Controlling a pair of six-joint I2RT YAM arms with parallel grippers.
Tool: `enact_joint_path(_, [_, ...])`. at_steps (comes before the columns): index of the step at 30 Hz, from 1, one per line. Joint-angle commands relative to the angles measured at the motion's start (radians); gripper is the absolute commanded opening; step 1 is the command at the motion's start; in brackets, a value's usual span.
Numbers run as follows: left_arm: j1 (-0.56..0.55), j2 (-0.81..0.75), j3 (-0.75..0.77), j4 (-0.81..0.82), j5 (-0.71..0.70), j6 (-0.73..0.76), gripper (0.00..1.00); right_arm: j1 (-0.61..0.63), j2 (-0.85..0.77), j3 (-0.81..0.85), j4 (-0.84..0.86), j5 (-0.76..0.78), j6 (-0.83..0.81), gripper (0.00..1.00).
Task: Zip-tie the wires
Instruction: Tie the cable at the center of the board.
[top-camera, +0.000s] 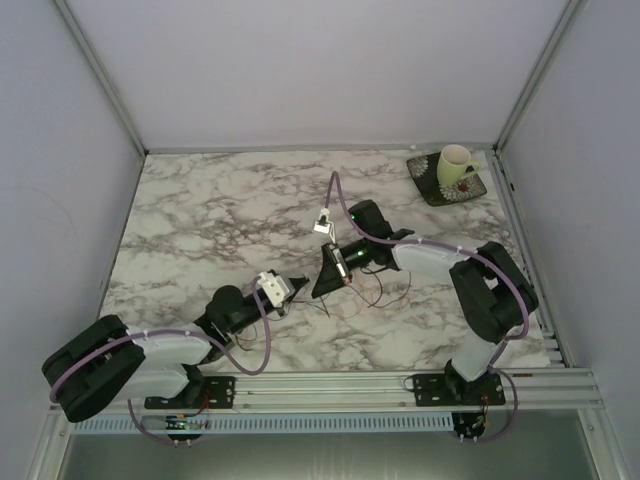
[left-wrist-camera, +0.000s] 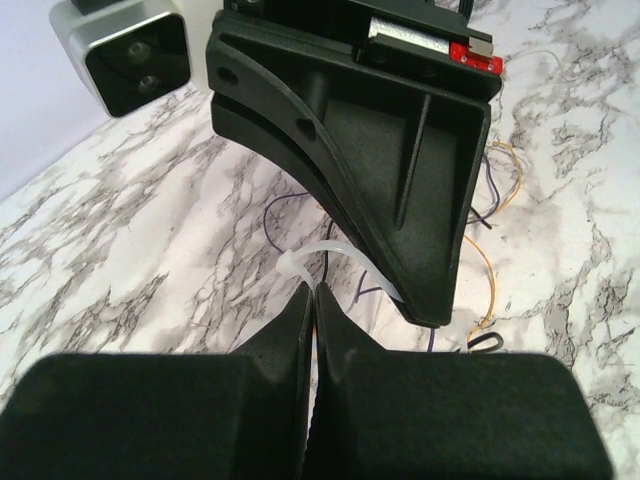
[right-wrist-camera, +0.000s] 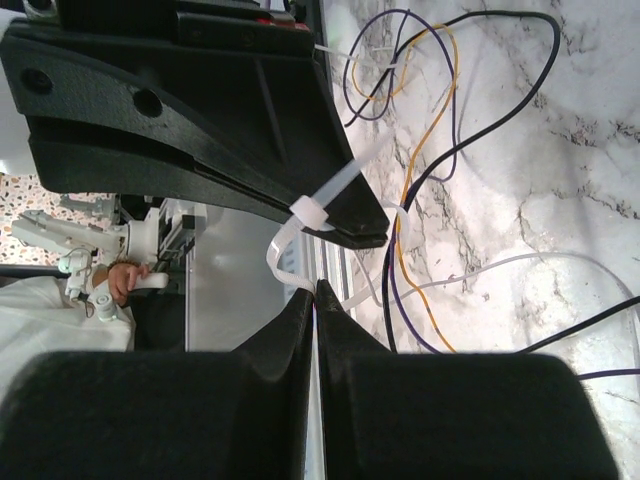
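The left pincer (left-wrist-camera: 308, 292) and the right pincer (right-wrist-camera: 314, 286) are each pressed together, seemingly pinching the white plastic zip tie (right-wrist-camera: 305, 212). The thin purple, orange and black wires (right-wrist-camera: 399, 280) are sprawled on the marbled white surface (right-wrist-camera: 520, 200) just beside. If the strap is tightened now, loose strands could be left outside the loop.
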Motion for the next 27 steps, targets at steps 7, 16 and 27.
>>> enact_joint_path(7, [-0.022,0.008,0.004,0.011,-0.001,0.014,0.0,-0.022,0.025,0.071,0.003,0.012,0.008,0.0])
enact_joint_path(16, [-0.022,0.016,-0.005,0.041,-0.06,-0.01,0.0,-0.023,-0.018,0.027,-0.015,-0.015,-0.026,0.0])
enact_joint_path(27, [-0.022,0.037,0.0,0.038,-0.086,-0.035,0.0,-0.022,-0.033,0.03,-0.014,-0.05,-0.043,0.1])
